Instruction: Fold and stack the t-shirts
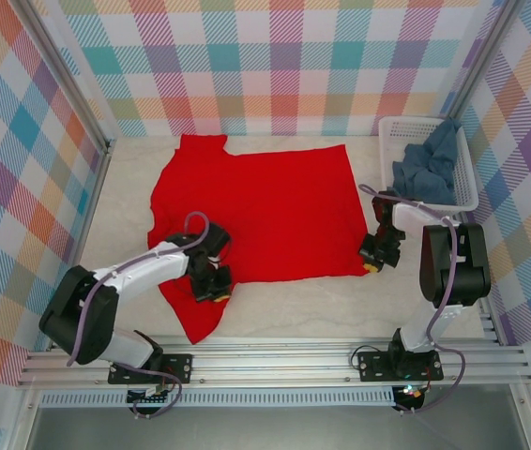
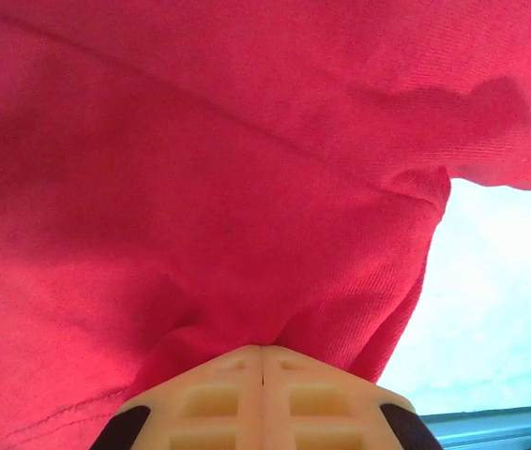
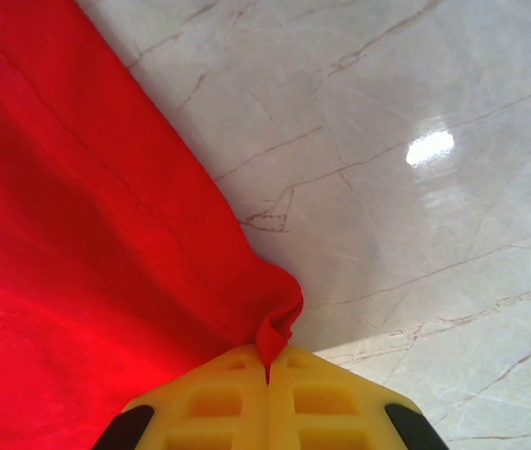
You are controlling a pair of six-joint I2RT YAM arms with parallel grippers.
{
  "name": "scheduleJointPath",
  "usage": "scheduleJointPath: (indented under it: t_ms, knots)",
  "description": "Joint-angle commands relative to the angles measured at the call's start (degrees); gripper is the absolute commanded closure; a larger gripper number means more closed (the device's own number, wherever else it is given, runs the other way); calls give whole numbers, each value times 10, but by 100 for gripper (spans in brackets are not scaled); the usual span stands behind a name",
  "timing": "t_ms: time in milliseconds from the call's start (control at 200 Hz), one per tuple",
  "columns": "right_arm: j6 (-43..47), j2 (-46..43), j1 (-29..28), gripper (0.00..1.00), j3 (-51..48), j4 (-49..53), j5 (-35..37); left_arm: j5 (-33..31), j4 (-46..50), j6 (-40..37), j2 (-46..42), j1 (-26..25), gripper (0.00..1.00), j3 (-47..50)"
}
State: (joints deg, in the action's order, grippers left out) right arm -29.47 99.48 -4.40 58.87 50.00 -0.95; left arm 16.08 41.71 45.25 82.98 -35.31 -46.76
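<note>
Two clamps: left gripper [image 2: 262, 354], right gripper [image 3: 267, 364] pinch red t-shirt [image 1: 265, 206] edge; open table [image 1: 322, 305] nearside.

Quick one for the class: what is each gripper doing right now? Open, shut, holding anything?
Left gripper: shut, pinching the red shirt.
Right gripper: shut on the red shirt's corner.

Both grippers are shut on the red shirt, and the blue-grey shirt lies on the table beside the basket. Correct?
Not quite: the blue-grey shirt lies inside the white basket, as the top external view shows. The left gripper and right gripper are shut on the red shirt.
</note>
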Motion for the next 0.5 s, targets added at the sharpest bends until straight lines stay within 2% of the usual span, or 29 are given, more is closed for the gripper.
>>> scheduleJointPath:
  t_ms: [0,70,130,245,310,385,495]
  knots:
    - [4,-7,4,100,-14,8,12,23,-31,43,32,-36,85,-6]
    - [5,-8,4,100,-14,9,12,24,-47,49,57,-59,58,-14]
    - [4,-10,4,100,-16,11,16,30,-54,46,73,-76,50,-29]
    - [1,-20,4,100,-19,16,34,29,-49,48,52,-80,48,-56]
    - [0,-29,4,100,-21,23,55,16,-23,47,22,-60,51,-69]
    - [-3,-37,4,100,-25,31,74,2,15,45,-9,-11,53,-75]
    - [-12,-49,10,100,-36,35,95,-22,67,32,-32,90,55,-70]
